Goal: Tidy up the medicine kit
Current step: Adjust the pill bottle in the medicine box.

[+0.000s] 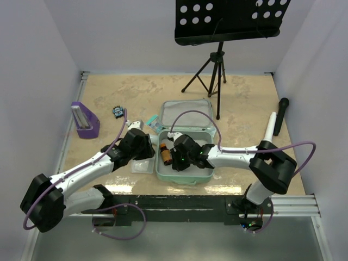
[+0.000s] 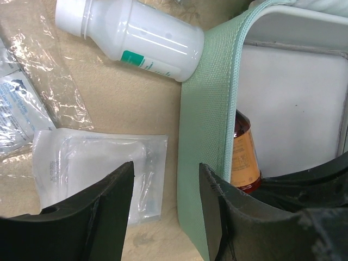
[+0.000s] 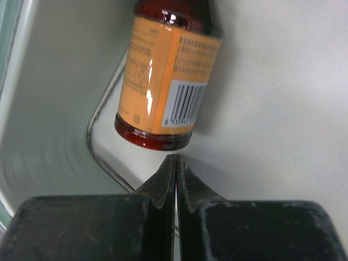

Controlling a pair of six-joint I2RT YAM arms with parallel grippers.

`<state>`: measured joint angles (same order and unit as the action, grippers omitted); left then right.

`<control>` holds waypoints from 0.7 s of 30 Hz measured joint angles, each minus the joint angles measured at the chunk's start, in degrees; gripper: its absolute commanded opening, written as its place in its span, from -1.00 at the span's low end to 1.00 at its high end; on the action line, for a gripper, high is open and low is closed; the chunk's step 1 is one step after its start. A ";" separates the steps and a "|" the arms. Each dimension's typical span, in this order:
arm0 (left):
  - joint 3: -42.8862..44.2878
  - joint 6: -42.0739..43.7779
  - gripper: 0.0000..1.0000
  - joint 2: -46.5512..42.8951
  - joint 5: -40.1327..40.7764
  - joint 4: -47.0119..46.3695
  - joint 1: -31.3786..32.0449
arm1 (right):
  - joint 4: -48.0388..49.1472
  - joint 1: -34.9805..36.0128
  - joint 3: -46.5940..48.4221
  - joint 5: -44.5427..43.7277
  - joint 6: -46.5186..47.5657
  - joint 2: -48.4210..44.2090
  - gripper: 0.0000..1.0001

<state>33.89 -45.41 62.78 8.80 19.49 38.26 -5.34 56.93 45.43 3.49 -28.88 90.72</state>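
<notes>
One gentle square push: right tool together, empty, amber bottle just ahead; left tool apart over medicine kit wall.

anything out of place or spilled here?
White bottle lies on its side on the table, outside the medicine kit, with clear packets loose beside the kit wall. Amber bottle lies on its side in the kit's corner. No spill or damage visible.
</notes>
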 measured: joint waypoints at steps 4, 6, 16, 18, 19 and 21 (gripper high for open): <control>0.00 0.00 0.11 0.00 0.02 0.22 0.00 | 2.45 0.00 0.70 -0.63 -1.55 1.51 -1.00; 0.00 -0.02 0.11 0.00 0.02 0.37 0.00 | 3.78 0.00 1.03 -0.87 -2.27 2.10 -1.00; -0.02 -0.02 0.10 0.00 -0.04 0.37 0.00 | 6.58 0.00 3.41 -2.80 -5.03 3.58 -1.00; -0.02 -0.02 0.11 0.02 -0.04 0.35 0.00 | 6.78 0.00 3.96 -3.63 -5.57 4.15 -1.00; -0.02 -0.02 0.10 0.04 -0.04 0.35 0.00 | 6.82 0.00 4.20 -4.13 -5.90 4.44 -1.00; -0.02 -0.02 0.11 0.11 -0.04 0.35 0.00 | 6.86 0.00 4.79 -4.72 -6.27 5.20 -1.00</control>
<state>33.87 -45.43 62.89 8.75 19.84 38.26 1.52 56.93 50.22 -1.23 -35.16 95.92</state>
